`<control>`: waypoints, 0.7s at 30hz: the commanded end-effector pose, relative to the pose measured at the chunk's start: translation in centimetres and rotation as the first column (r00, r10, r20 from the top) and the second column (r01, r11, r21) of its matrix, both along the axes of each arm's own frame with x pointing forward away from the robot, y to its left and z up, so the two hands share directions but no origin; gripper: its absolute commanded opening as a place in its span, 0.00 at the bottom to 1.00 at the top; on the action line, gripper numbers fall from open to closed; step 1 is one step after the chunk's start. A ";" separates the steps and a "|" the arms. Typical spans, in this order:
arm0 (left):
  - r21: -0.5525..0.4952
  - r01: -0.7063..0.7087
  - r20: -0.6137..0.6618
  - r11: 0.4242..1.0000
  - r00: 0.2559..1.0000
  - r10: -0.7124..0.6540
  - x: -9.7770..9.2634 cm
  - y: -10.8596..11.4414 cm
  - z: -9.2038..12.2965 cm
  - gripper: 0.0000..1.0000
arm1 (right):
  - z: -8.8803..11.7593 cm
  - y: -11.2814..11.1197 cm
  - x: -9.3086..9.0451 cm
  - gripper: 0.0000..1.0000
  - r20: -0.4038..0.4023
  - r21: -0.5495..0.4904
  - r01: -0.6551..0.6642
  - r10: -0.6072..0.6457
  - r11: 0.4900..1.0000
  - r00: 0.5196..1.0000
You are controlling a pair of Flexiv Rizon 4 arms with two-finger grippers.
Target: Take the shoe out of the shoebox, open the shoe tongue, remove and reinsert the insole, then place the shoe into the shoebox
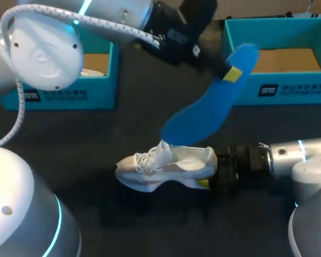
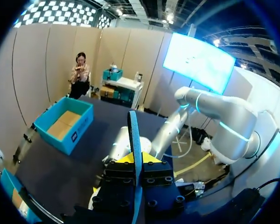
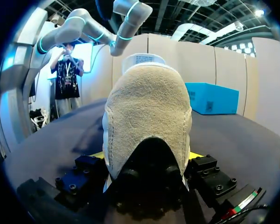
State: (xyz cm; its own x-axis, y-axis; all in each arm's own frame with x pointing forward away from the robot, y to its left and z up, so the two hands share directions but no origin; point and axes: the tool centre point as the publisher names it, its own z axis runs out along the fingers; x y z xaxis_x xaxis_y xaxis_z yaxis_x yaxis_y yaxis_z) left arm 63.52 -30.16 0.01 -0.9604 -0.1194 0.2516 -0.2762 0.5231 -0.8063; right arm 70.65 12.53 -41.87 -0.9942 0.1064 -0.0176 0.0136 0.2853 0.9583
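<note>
Head view, insole [image 1: 200, 110]: blue, in the air and tilted, toe end low but well above the shoe, heel end high.
Head view, left gripper [image 1: 231, 74]: closed on the insole near its heel end, one yellow tip bright against the blue.
Head view, shoe [image 1: 163, 166]: white, out of its box, toe toward the left side, laces loose; resting on the table [image 1: 69, 134] or just off it, cannot tell.
Head view, right gripper [image 1: 209, 170]: clamped on the shoe's heel from both sides.
Head view, boxes: left-hand shoebox [image 1: 59, 99] and right-hand shoebox [image 1: 289, 91], both open, well apart from the shoe.
Left wrist view, insole [image 2: 133, 140]: edge-on, a thin blue blade pinched between the yellow-tipped fingers [image 2: 149, 157].
Left wrist view, right arm [image 2: 224, 121]: ahead, beyond the insole.
Right wrist view, shoe [image 3: 147, 107]: heel patch square between the fingers, squeezed from either side.
Right wrist view, left arm [image 3: 126, 18]: high beyond the shoe.
Likely step: insole out, reinsertion pending.
Risk, insole: soft and held at one end only, so prone to sagging, buckling or swivelling in the pinch if pushed in at a poor angle.
Risk, opening: snagging of the toe end on loose laces or tongue.
Risk, shoe: held at the heel alone, so liable to tip or twist under a downward push.
Risk, grippers: crowding at the heel when seating the insole's back end.
</note>
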 end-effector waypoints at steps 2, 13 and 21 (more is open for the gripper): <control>-0.082 0.026 0.006 0.996 1.000 -0.025 -0.7 0.6 1.6 0.00 | 0.1 0.1 -0.1 0.00 -0.002 -0.005 0.001 -0.001 1.000 1.000; -0.236 0.067 0.028 0.969 0.998 -0.062 -1.5 2.3 6.2 0.00 | 0.1 0.1 -0.1 0.00 -0.002 -0.005 0.001 -0.001 1.000 1.000; -0.278 0.049 0.043 0.959 0.998 -0.039 -0.6 3.4 7.6 0.00 | 0.1 0.1 -0.1 0.00 -0.002 -0.005 0.001 -0.001 1.000 1.000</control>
